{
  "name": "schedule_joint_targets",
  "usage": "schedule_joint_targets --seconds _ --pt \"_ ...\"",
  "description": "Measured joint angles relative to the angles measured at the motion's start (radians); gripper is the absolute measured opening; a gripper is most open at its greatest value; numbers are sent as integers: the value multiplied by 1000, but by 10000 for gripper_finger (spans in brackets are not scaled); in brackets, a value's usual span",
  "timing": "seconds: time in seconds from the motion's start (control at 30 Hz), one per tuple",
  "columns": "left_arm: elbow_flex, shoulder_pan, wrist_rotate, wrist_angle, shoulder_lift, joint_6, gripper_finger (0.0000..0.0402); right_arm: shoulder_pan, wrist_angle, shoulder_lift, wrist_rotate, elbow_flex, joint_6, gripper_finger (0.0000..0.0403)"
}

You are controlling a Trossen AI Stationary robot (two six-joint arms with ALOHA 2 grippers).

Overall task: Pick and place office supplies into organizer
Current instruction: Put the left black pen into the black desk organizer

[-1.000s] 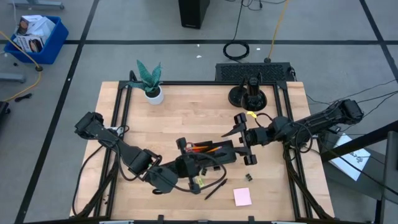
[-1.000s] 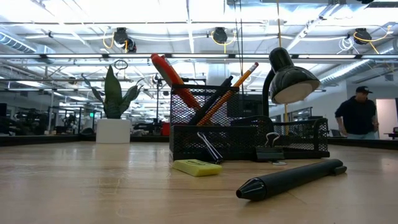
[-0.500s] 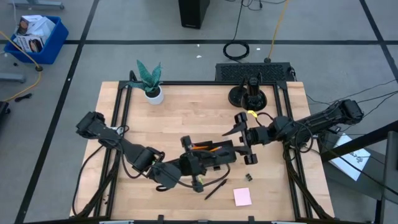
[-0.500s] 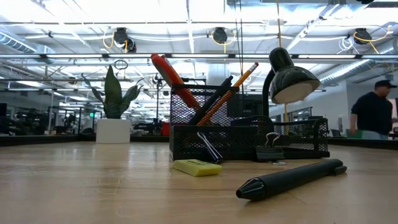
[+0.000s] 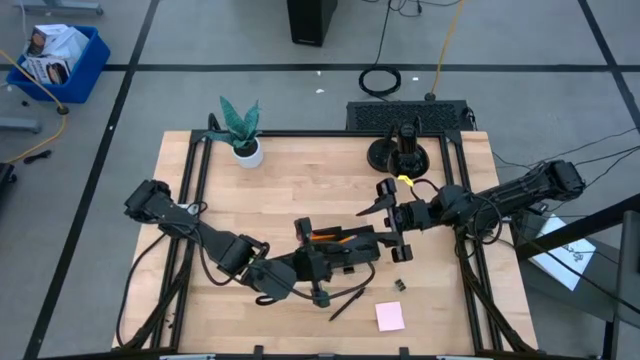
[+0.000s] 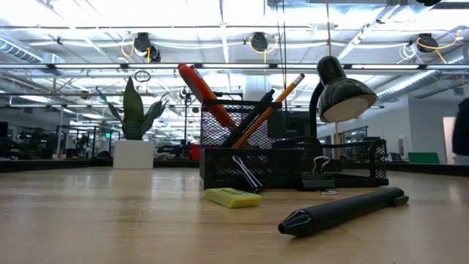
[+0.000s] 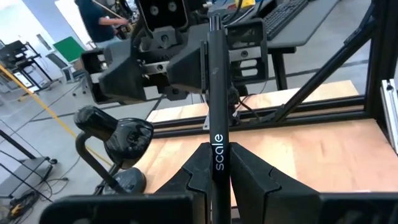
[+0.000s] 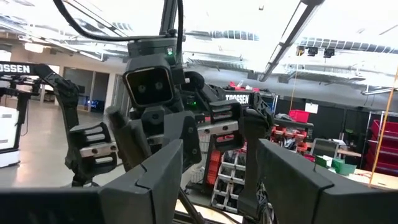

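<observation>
Your left gripper (image 7: 214,171) pinches a black pen (image 7: 216,106) over the organizer (image 5: 340,243); right gripper (image 5: 392,222) gapes wide beside it

L arm runs from the table's left edge, elbow bent, forearm low across the front-middle; L gripper (image 5: 322,262) is clamped on a slim black pen (image 7: 216,118), which stands up between its fingers (image 7: 249,171) in the L wrist view. R arm comes in from the right edge, stretched twd centre, wrist level; R gripper (image 5: 390,222) has fingers (image 8: 163,174) spread wide w/ nothing between them, facing the L gripper, tips close but apart.
</observation>
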Motion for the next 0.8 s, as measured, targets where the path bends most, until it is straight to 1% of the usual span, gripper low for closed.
schedule_joint_targets --seconds 0.17,0.27,0.4,0.53,0.6,0.73,0.8 --pt "0 -2 -5 -14 0 10 47 -26 -6 0 3 0 -5 199" --pt "0 -6 -15 -11 -4 27 47 -37 -49 0 5 0 -2 199" --pt "0 -18 -89 -9 -8 57 47 -40 -96 0 5 0 -2 199" --pt "0 -29 -157 -12 -8 74 47 -40 -96 -6 1 0 8 199" --pt "0 -34 -172 -11 -8 78 47 -38 -97 -8 -3 0 34 199" --pt "0 -26 -172 -21 -8 77 47 -38 -102 -8 -67 0 95 199" --pt "0 -21 -171 -20 -8 65 47 -37 -107 -8 -81 0 103 199"
